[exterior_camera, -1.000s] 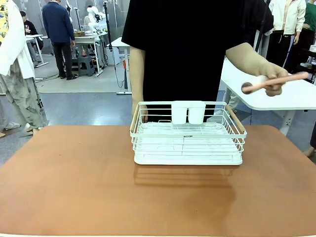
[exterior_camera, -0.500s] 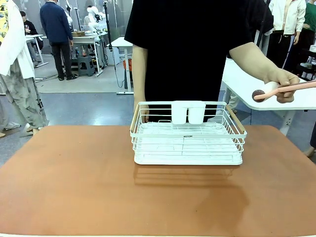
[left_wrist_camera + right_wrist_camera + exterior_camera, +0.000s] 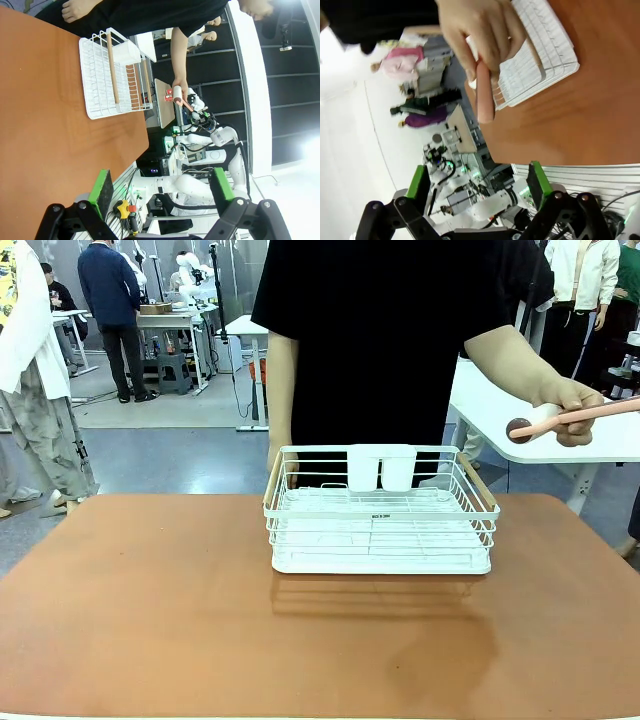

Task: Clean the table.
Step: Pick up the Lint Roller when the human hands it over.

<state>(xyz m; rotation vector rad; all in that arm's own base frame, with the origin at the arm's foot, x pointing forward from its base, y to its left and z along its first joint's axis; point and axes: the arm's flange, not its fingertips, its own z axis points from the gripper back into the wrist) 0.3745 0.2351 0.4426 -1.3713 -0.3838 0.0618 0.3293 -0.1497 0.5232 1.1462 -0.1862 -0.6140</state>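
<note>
The reddish-brown table (image 3: 150, 620) spans the lower frame, with a white wire rack (image 3: 380, 540) at its centre. Upper right, the person's hand (image 3: 565, 400) grips a pink-handled utensil (image 3: 605, 412). The left gripper (image 3: 161, 186) and right gripper (image 3: 477, 184) both gape wide.

The left end effector (image 3: 161, 182) is black with green pads (image 3: 103, 187).

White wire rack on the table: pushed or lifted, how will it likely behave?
Probably light: the wire rack is mostly thin open wire. Likely rigid, keeping its shape when gripped. Its wide flat base on the smooth table suggests it would slide rather than tip.
</note>
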